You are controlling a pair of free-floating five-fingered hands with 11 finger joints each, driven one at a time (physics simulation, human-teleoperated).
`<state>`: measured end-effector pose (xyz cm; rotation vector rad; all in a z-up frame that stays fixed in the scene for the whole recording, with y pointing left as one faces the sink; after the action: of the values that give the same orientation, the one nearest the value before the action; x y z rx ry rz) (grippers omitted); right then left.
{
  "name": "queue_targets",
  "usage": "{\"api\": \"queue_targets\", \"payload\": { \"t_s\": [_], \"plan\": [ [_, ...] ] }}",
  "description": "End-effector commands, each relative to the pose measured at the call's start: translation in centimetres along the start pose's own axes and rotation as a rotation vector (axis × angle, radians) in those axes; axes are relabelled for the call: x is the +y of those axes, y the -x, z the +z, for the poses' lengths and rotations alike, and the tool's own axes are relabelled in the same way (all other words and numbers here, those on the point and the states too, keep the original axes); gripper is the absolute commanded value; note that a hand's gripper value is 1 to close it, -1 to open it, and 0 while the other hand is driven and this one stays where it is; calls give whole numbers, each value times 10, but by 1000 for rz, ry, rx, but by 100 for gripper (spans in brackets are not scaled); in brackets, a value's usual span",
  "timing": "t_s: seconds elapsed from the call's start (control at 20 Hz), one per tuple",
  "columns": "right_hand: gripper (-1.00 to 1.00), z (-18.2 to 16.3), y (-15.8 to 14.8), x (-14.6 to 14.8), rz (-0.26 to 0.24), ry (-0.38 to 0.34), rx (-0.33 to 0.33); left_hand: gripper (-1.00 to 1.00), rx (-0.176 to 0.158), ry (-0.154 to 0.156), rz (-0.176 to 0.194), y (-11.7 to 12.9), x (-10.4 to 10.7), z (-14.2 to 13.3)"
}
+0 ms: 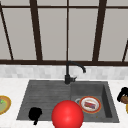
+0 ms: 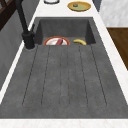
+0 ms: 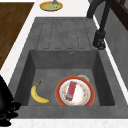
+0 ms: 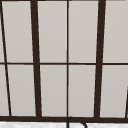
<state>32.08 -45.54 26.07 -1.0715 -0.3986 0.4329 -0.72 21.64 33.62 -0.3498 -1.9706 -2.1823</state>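
This is a home kitchen, rendered in a simulator. A dark grey sink (image 1: 107, 100) with a ribbed draining board (image 2: 65, 77) is set into a white marbled tabletop (image 1: 12, 85), and a black curved tap (image 1: 68, 72) stands at its back edge. Behind the tap run a pale tiled strip (image 1: 37, 71) and a large window with dark brown bars (image 4: 36, 62). In the basin, to the right of the left robot hand (image 1: 35, 113), lie a red-rimmed plate (image 3: 75, 91) and a banana (image 3: 37, 95). A yellow plate (image 1: 3, 104) sits on the tabletop further left of that hand. Wooden flooring (image 3: 12, 27) shows beyond the tabletop's edge.
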Motion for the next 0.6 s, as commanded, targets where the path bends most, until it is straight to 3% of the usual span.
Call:
{"api": "queue_targets", "payload": {
  "t_s": [0.0, 0.55],
  "plan": [
    [100, 11, -32, 7, 11, -7, 6, 0, 0, 0, 0, 0, 0, 0],
    [100, 37, -123, 39, 20, -36, 13, 0, 0, 0, 0, 0, 0, 0]
  ]
}}
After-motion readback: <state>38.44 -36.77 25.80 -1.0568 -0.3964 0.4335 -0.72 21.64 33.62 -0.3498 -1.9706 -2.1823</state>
